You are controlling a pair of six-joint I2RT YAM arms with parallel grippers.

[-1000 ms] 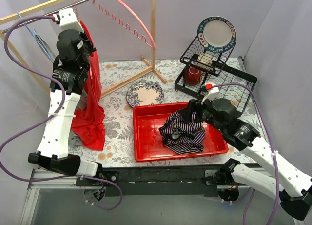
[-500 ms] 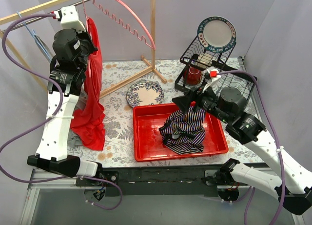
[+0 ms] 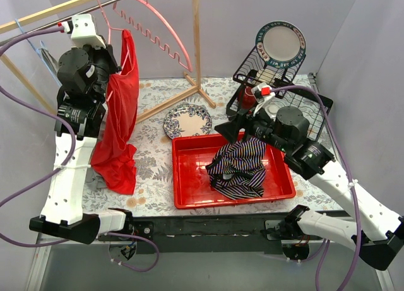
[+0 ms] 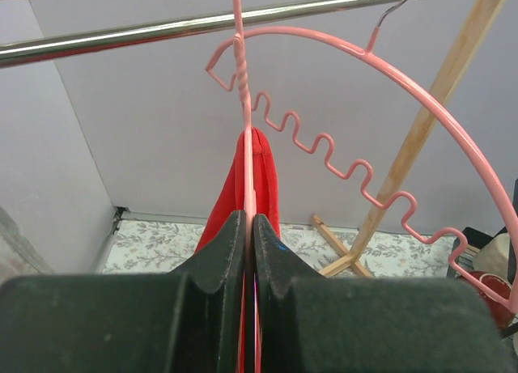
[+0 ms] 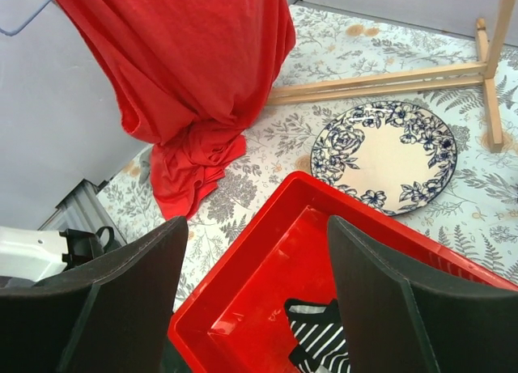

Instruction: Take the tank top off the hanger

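A red tank top (image 3: 117,127) hangs from a pink wire hanger (image 3: 158,26) at the left, its hem bunched on the table. My left gripper (image 3: 112,64) is high beside it. In the left wrist view this gripper (image 4: 249,221) is shut on the hanger's (image 4: 245,106) thin pink wire, with the tank top (image 4: 263,171) draped just beyond the fingers. My right gripper (image 3: 230,130) hovers open over the red tray (image 3: 189,171), nothing between its fingers (image 5: 255,223). The tank top (image 5: 194,74) shows at the right wrist view's upper left.
A striped garment (image 3: 240,168) lies in the tray (image 5: 267,252). A floral plate (image 3: 187,120) sits behind the tray. A black dish rack (image 3: 278,95) with a plate and red cup stands back right. A wooden rack post (image 3: 197,38) and metal rail (image 4: 121,37) carry the hanger.
The left arm has shifted left and up with the hanger, swinging the tank top. The right arm has lifted off the striped garment and moved back and left, still open.
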